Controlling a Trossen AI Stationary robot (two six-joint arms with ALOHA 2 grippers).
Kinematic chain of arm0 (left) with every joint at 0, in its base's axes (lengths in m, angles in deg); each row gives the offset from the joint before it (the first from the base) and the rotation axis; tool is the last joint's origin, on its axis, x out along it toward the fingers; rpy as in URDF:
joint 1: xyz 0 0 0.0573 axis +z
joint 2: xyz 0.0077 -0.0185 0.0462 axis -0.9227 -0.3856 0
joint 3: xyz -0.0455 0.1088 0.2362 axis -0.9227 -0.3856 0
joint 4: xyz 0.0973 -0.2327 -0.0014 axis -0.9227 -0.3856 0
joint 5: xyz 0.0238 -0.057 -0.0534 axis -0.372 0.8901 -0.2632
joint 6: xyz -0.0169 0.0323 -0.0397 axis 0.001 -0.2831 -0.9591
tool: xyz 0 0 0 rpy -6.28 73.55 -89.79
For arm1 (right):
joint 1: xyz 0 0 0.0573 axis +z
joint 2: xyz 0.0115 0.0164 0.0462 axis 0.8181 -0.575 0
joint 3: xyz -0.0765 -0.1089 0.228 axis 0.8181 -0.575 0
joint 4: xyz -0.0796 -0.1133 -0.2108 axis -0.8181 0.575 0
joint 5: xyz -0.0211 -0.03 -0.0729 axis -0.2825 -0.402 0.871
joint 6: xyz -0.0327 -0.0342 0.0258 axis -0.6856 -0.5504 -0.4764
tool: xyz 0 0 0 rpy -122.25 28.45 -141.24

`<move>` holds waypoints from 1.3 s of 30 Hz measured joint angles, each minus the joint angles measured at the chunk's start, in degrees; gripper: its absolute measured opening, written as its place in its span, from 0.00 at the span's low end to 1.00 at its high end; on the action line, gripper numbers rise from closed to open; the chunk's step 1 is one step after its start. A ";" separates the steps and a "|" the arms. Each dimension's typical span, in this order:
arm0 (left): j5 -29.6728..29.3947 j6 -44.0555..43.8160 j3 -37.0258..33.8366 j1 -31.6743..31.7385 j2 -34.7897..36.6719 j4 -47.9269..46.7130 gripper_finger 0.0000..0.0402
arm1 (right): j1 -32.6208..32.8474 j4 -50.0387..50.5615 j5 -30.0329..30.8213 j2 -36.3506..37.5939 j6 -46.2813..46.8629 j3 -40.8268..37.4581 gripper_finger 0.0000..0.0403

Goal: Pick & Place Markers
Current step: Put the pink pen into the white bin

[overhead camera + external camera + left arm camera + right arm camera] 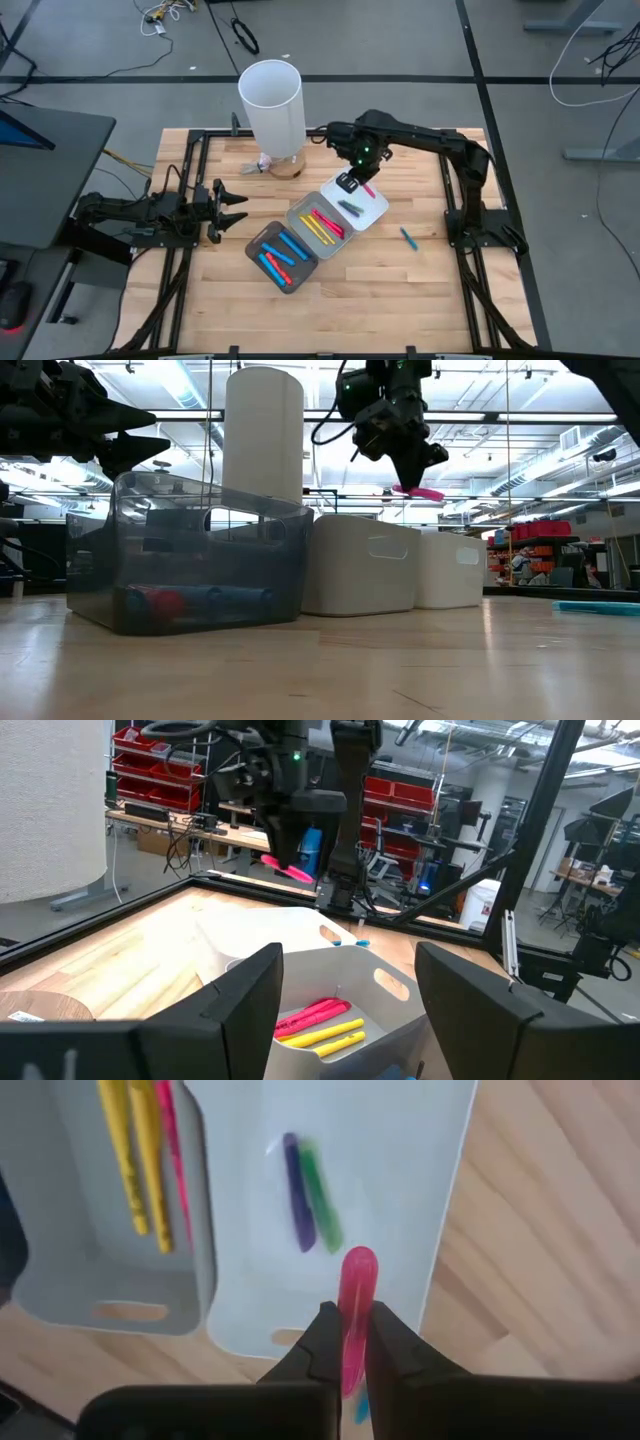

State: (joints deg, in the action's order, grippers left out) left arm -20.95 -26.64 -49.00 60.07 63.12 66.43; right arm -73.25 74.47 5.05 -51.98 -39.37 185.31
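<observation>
Right wrist view, nearest first: the right gripper (348, 1342) is clamped on a pink marker (356, 1305), its fingers (318, 1342) pinching the barrel about mid-length so the rounded end pokes out ahead. Below lies the white tray (440, 1210), holding a purple marker (296, 1205) and a green marker (322, 1210) side by side; at its 9 o'clock sits the grey tray (205, 1270) with yellow markers (130, 1160) and another pink one.

In the high view the gripper hangs over the white tray's 11 o'clock corner. The dark tray (255, 250), at 7 o'clock from the grey one, holds blue and red markers. One blue marker (409, 238) lies loose on the table (400, 290), at 4 o'clock from the white tray. The left gripper (232, 203) waits with fingers apart, at 9 o'clock from the trays. The white cylinder (272, 105) stands farthest back.

A marker looks light, stiff and smooth, so it may swivel or slip in a narrow pinch. A hold across the barrel's middle seems safest; the loose one would likely roll if nudged.
</observation>
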 joint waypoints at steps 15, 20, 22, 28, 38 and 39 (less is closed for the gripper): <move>0.02 0.02 0.00 0.00 0.01 0.00 0.58 | 0.44 -5.13 2.24 -4.25 -1.63 -0.95 0.03; 0.01 0.00 0.02 0.00 0.01 0.00 0.58 | 0.83 -9.66 2.70 -4.34 -1.30 -5.17 0.03; 0.02 0.01 0.00 0.00 0.01 0.00 0.58 | 0.83 -11.28 2.70 -4.34 -1.28 -6.56 0.03; 0.01 0.01 0.01 0.00 0.01 0.00 0.58 | 0.81 -17.11 4.20 -4.32 -1.65 -10.72 0.03; 0.01 0.01 0.01 0.00 0.02 0.00 0.58 | 0.82 -22.91 5.17 -4.32 -1.90 -18.48 0.03; 0.00 0.02 0.00 0.00 0.00 0.00 0.58 | 0.87 -23.41 5.17 -4.30 -1.90 -19.33 0.03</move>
State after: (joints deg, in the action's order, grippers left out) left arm -20.95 -26.62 -49.00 60.07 63.12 66.43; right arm -72.38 51.06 10.23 -56.28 -41.27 165.98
